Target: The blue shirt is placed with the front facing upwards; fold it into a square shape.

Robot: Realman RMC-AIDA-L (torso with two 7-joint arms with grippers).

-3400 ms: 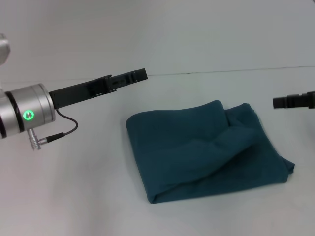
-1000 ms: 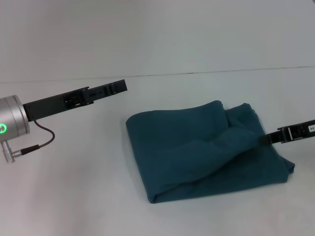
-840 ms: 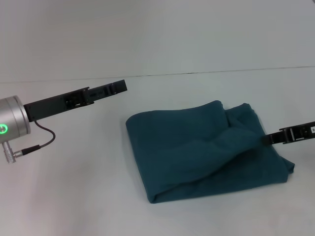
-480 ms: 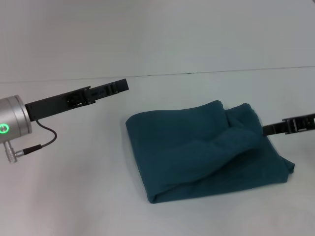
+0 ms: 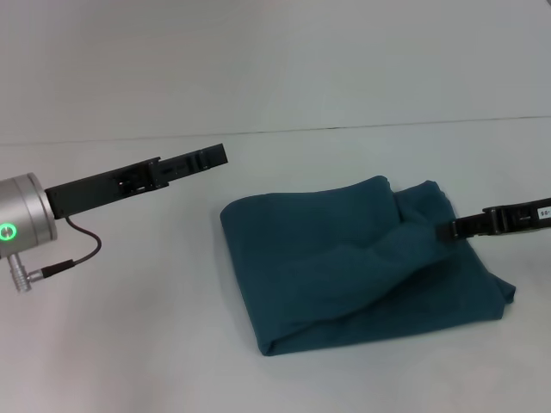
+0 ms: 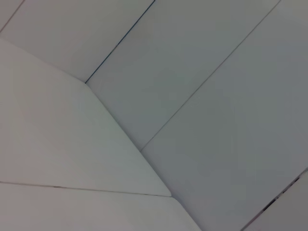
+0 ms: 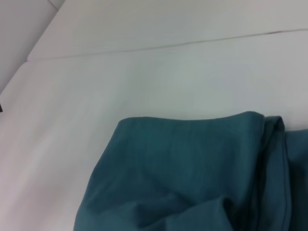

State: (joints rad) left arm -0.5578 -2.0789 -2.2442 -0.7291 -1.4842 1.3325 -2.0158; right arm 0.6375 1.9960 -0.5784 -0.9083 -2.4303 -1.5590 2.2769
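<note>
The right end effector (image 5: 448, 231) is seen reaching in from the right edge of the head view, its dark tip held at the right-hand side of the blue shirt (image 5: 357, 262), over a raised fold of cloth; whether the tip touches the fabric cannot be told, nor can it be told whether this end effector is open or closed. The left end effector (image 5: 211, 156) is held in the air to the left of the garment, well apart from it, its flat black fingers pointed toward the far side of the table (image 5: 129, 335); whether they are parted or pressed together cannot be told either. Behind it, the silver wrist of the left arm (image 5: 24, 225) is shown with a green light lit and a thin black cable looped beneath. The shirt is laid near the middle of the white table, already gathered into a rough, thick rectangle, with a soft ridge running across its top and loose layers bunched along its right side. In the right wrist view, the shirt's (image 7: 192, 173) folded edge and rounded corner are shown against the pale table (image 7: 144, 77). Only plain pale panels are caught by the left wrist view.
</note>
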